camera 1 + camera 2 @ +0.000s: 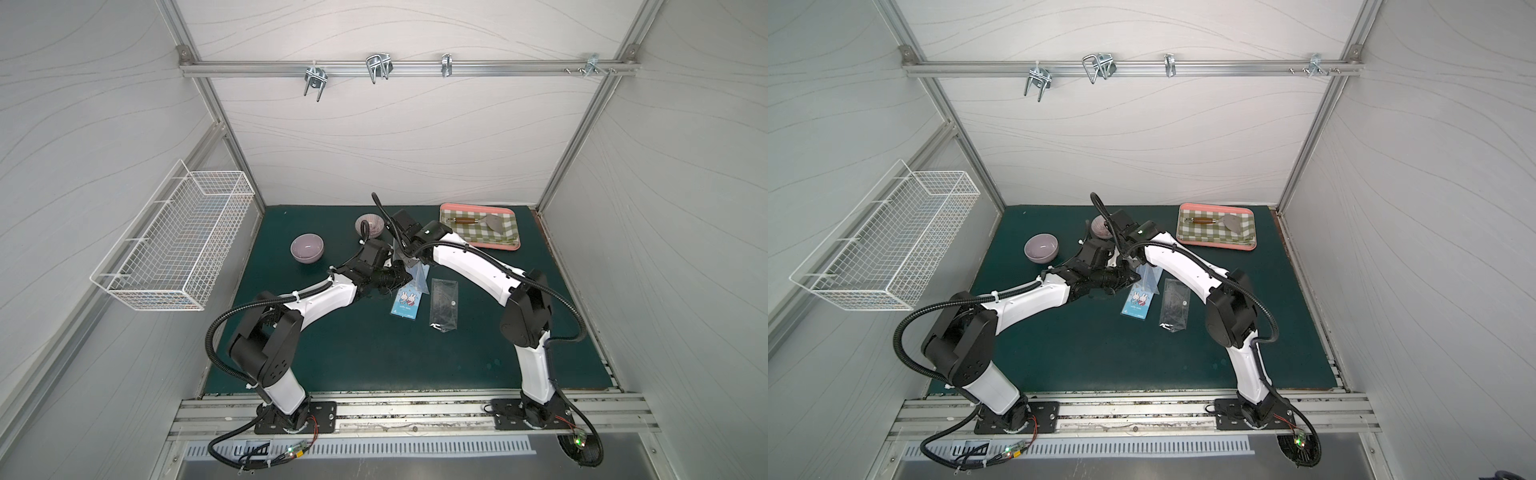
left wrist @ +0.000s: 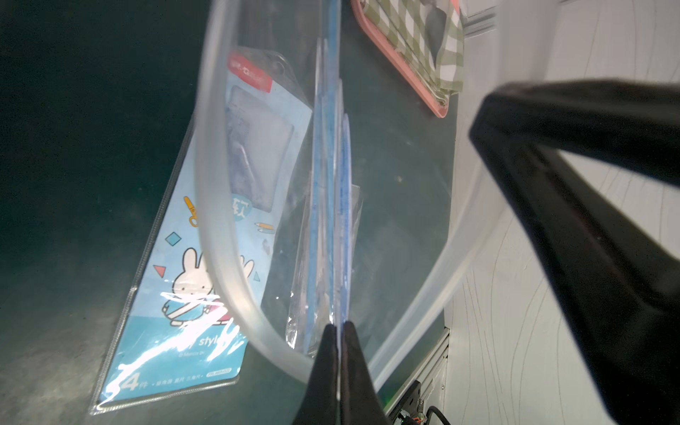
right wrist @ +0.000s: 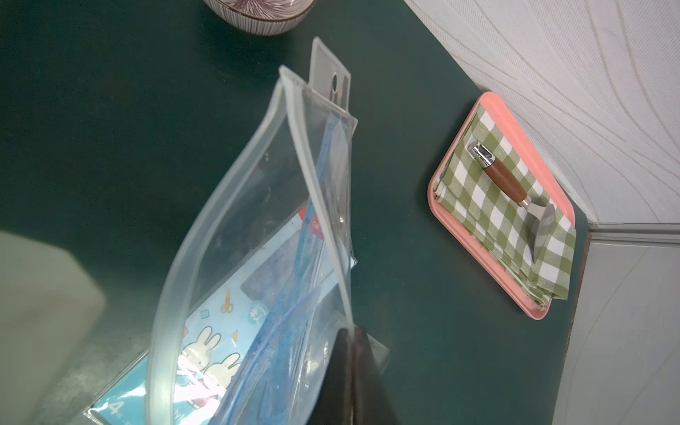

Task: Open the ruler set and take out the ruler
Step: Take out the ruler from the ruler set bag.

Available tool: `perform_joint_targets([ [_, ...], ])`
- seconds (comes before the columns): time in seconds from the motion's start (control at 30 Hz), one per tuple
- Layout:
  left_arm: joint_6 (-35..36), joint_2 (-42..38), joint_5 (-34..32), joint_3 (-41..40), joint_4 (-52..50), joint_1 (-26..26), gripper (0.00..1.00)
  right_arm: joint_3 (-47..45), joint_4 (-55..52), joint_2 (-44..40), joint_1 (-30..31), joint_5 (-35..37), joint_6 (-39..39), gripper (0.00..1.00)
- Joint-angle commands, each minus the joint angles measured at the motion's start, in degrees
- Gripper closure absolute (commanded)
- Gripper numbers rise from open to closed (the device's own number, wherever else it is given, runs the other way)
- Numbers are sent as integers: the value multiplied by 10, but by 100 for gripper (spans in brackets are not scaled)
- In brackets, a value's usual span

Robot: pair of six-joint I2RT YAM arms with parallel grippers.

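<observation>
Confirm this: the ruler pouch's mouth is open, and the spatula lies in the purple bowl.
Wrong place: the spatula lies on the checked cloth in the pink tray, as the right wrist view shows. The ruler pouch has its mouth open.

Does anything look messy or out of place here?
Nothing spilled or broken. A bunny card and a clear plastic piece lie loose on the green mat, while the clear pouch hangs open above, blue rulers inside.

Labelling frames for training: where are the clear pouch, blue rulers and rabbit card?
clear pouch (image 3: 250,206): right wrist view, side wall
blue rulers (image 2: 327,202): left wrist view, their edges
rabbit card (image 1: 406,302): a top view, printed rabbits
</observation>
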Motion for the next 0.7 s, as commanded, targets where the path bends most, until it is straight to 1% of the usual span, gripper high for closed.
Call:
perform_joint_targets([
  [0.0, 12, -29, 2, 36, 25, -4, 100, -5, 5, 1, -8, 12, -6, 100],
  [0.3, 22, -44, 9, 43, -10, -4, 100, -17, 15, -4, -28, 21, -13, 100],
  [0.5, 23, -56, 19, 21, -20, -4, 100, -30, 20, -14, -44, 23, -14, 100],
  [0.67, 46, -85, 18, -3, -53, 0, 100, -48, 29, -34, -56, 25, -18, 100],
])
